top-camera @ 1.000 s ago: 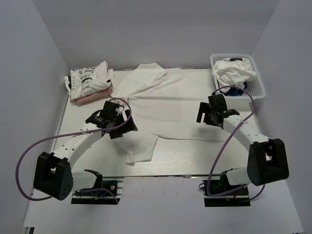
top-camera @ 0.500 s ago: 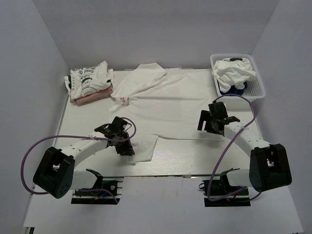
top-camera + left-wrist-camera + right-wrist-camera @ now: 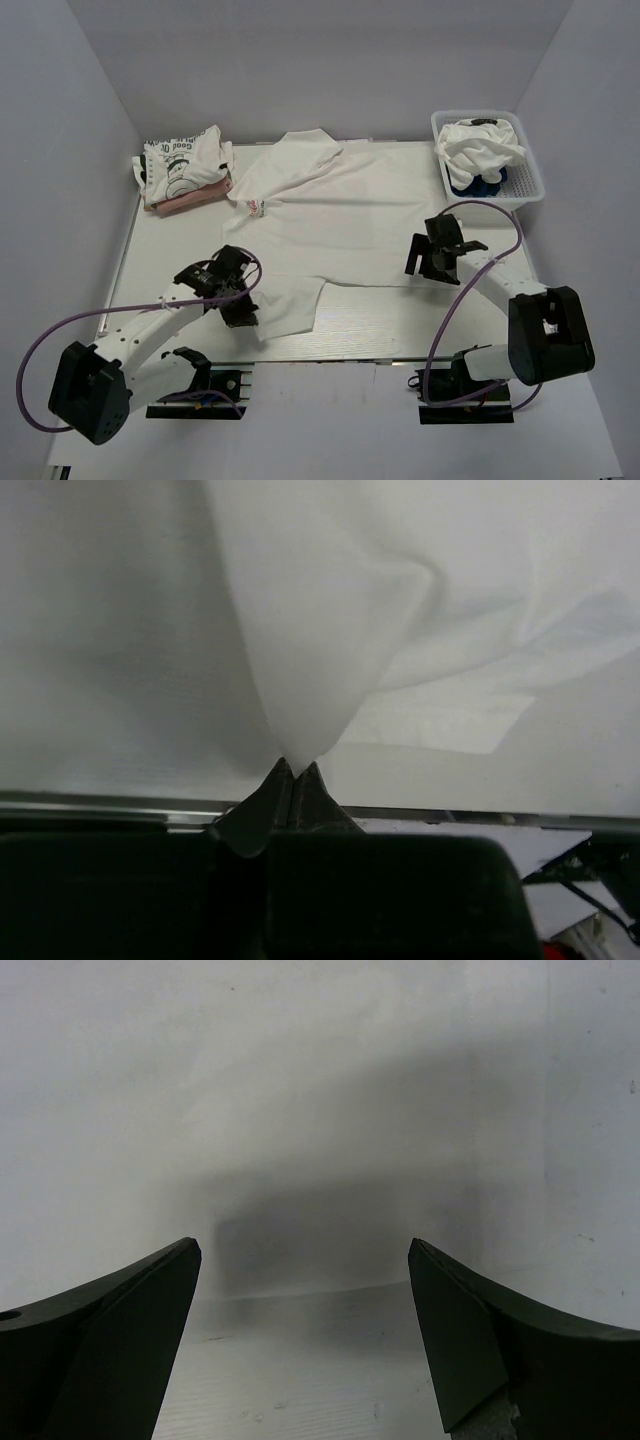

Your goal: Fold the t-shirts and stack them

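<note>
At bench centre, top external view: one spread white t-shirt (image 3: 340, 200) lies mostly flat, with a small red print (image 3: 255, 208) on its left side and one sleeve turned toward the back edge. Its near-left corner is gathered at the left pincer (image 3: 240, 306), which sits low over the bench (image 3: 400, 320) close to the front edge.

Far-left corner, same view: a folded stack (image 3: 185, 165), made up of a white t-shirt with black lettering lying on a pinkish t-shirt (image 3: 195, 198).

Far-right corner: a white lattice basket (image 3: 528, 190) holds a crumpled white t-shirt (image 3: 480, 145) over a navy t-shirt (image 3: 478, 186).

The right pincer (image 3: 432, 262) hovers at the right edge of the spread white t-shirt, well apart from the basket. How far it is open cannot be read from this view.

Left wrist view: the left pincer (image 3: 293, 772) is closed tight, tips together, with a peak of white cloth nipped between them. The spread white t-shirt (image 3: 420, 570) rises from the tips in a taut fold. Its hem lies on the bench (image 3: 100, 680) to the right.

Right wrist view: the right pincer (image 3: 305, 1248) is wide apart, dark fingers (image 3: 120, 1340) at either side, with nothing between them. A pale surface lies beneath, and whether it is cloth or bare bench cannot be told.
</note>
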Controlling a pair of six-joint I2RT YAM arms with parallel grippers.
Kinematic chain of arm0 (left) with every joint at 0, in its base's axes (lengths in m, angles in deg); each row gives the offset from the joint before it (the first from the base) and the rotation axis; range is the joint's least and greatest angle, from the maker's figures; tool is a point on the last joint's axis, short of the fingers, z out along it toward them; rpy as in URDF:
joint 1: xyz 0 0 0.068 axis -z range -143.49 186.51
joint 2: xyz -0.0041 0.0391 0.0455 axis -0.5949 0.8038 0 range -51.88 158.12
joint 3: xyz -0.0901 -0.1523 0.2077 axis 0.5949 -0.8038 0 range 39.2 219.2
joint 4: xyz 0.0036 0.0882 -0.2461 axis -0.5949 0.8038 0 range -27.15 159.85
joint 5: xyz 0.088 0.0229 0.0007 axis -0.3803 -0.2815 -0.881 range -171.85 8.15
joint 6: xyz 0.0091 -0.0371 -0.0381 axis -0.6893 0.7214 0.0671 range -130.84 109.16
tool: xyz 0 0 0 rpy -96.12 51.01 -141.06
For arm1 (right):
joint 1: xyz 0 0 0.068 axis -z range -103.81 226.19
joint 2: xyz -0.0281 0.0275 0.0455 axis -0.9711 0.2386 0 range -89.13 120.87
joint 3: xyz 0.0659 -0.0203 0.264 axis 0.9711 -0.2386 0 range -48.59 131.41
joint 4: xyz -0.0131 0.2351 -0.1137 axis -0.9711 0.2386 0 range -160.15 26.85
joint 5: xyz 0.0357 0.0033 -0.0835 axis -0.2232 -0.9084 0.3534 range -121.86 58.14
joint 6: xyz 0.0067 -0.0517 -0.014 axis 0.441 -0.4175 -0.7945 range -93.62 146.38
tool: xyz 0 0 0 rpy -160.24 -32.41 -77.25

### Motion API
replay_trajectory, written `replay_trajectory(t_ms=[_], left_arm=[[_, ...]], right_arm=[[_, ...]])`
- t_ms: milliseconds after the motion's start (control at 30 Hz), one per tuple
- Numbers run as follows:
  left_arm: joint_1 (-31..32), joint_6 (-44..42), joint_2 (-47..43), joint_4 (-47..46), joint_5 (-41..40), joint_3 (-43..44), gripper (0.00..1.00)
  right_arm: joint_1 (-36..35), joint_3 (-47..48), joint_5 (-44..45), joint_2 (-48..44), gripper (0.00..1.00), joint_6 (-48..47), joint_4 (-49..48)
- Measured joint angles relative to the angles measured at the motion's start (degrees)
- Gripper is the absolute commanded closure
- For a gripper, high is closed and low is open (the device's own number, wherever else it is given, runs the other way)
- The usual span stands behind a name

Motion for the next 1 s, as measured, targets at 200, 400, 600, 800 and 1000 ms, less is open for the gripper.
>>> replay_trajectory(t_ms=[200, 400, 600, 800, 1000], left_arm=[[-0.35, 7.63, -1.22, 8.81, -4.66, -1.68, 0.91], [-0.42, 14.27, 0.70, 14.82, -12.83, 1.64, 1.00], [-0.44, 13.31, -0.52, 10.27, -11.85, 1.75, 0.82], [-0.44, 12.22, -2.71, 9.16, -6.62, -2.93, 0.22], [-0.22, 13.51, -4.37, 12.92, -6.40, -2.95, 0.15]], right_arm=[[0.15, 0.00, 2.36, 0.90, 0.10, 1.64, 0.94], [0.15, 0.00, 3.45, -0.22, 0.10, 2.36, 1.75], [0.22, 0.00, 4.90, -5.49, 0.10, 3.87, 4.44], [1.05, -2.56, 4.15, -11.34, 0.10, 5.86, 7.28], [2.38, -5.84, 2.27, -12.96, 0.10, 7.10, 9.55]])
